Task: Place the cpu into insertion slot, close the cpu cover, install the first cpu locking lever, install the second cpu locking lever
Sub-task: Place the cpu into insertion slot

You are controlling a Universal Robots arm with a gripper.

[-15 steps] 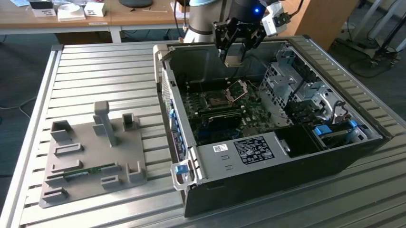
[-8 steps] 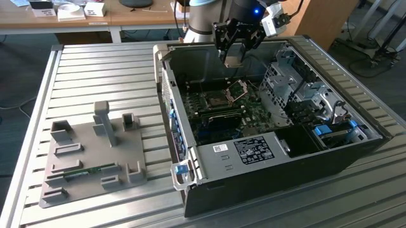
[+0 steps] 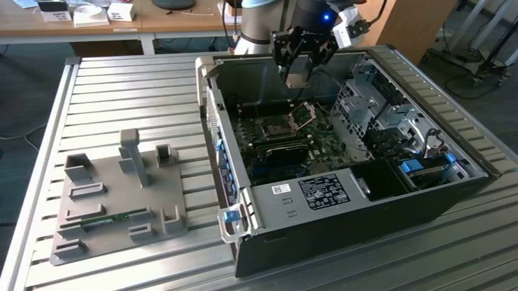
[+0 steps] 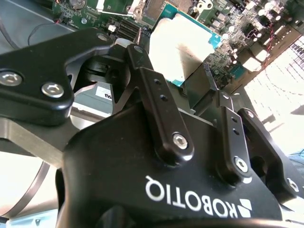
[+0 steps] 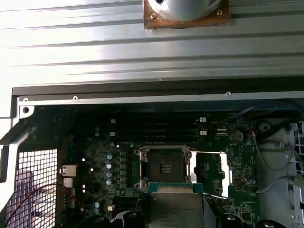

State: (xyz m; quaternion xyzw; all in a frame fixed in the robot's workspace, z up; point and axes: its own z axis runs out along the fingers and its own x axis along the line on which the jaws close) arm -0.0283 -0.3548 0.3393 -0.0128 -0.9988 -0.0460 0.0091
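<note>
Silvery cpu (image 5: 175, 211) is pinched by the gripper (image 4: 172, 59) and held above the open slot (image 5: 165, 167), a bit off to one side.

Long ribbed metal slats make up the surface (image 3: 121, 91) that spans the exterior view, grooves running from the exterior view's left to its right. Behind it stands a wooden desk (image 3: 162, 25) on pale legs, with small white boxes (image 3: 89, 15) on its top. Blue-grey floor (image 3: 24, 85) shows along the exterior view's left, where a pale cable (image 3: 16, 138) trails. At the back on the exterior view's right a wooden panel (image 3: 409, 27) rises, with black stand legs (image 3: 486, 60) near it on the floor. In the first wrist view, hard light glares off the slats.
</note>
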